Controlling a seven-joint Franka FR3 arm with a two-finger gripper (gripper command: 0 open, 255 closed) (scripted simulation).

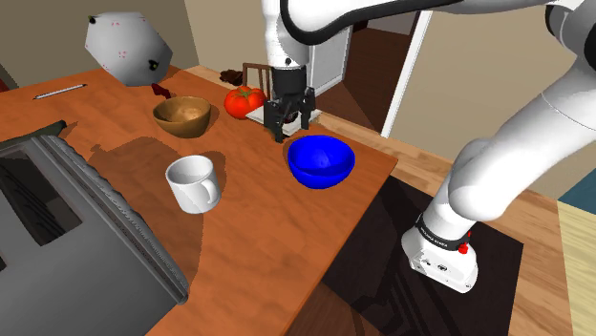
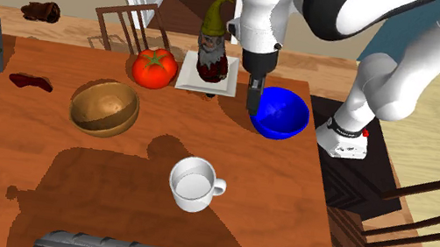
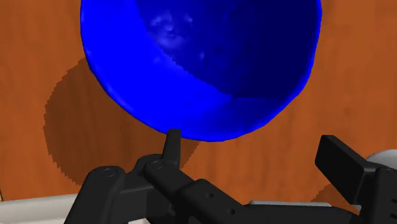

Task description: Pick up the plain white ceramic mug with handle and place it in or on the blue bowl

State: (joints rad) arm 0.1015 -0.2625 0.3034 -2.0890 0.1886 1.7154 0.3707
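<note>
The white mug (image 1: 194, 183) (image 2: 192, 184) stands upright on the wooden table (image 1: 267, 248), its handle turned toward the second exterior view's right. The blue bowl (image 1: 321, 160) (image 2: 281, 114) (image 3: 203, 57) sits near the table's edge, empty. My black gripper (image 1: 289, 119) (image 2: 253, 105) (image 3: 254, 156) hangs just above the table beside the bowl's rim, on the side toward the tomato. Its fingers stand apart with nothing between them. The mug is well away from it, across the table toward the grey appliance.
A brown bowl (image 1: 182, 115) (image 2: 104, 107), a red tomato (image 1: 244, 99) (image 2: 154, 67) and a gnome figure (image 2: 213, 53) on a white plate (image 2: 191, 80) stand to the left of the gripper in the second exterior view. A grey appliance (image 1: 57, 220) takes up the shoulder view's left. A chair (image 2: 406, 233) stands beside the table.
</note>
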